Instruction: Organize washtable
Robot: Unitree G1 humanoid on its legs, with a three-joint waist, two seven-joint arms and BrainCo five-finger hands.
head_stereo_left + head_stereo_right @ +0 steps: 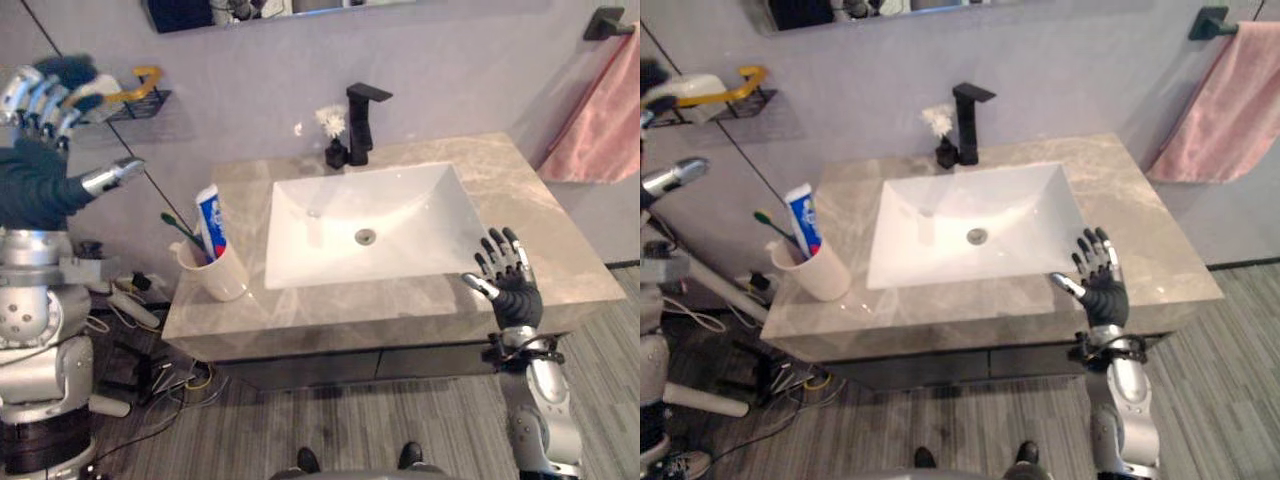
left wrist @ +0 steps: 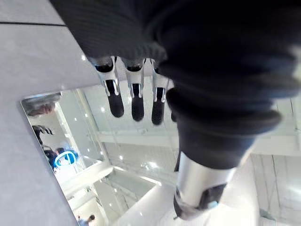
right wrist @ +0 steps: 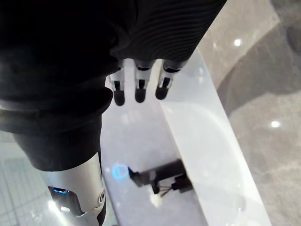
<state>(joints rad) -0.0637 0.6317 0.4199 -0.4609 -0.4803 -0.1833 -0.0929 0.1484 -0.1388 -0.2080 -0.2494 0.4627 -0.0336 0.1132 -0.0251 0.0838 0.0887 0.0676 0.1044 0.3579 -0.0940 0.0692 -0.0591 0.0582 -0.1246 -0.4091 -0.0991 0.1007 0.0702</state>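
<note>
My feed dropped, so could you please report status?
Left hand open, raised by wall shelf. Right hand open over counter, front right. Cup with toothpaste and toothbrush left of sink. Nothing in the way.

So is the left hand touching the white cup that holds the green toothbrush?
Apart. In the left eye view the left hand is raised in the air, well clear of the white cup standing on the marble counter.

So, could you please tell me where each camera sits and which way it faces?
Left eye view: head, looking down at the sink; left hand raised, right hand at the counter.
Right eye view: same scene, slightly shifted.
Left wrist view: along its fingers toward a mirror.
Right wrist view: along its fingers over the sink.
</note>
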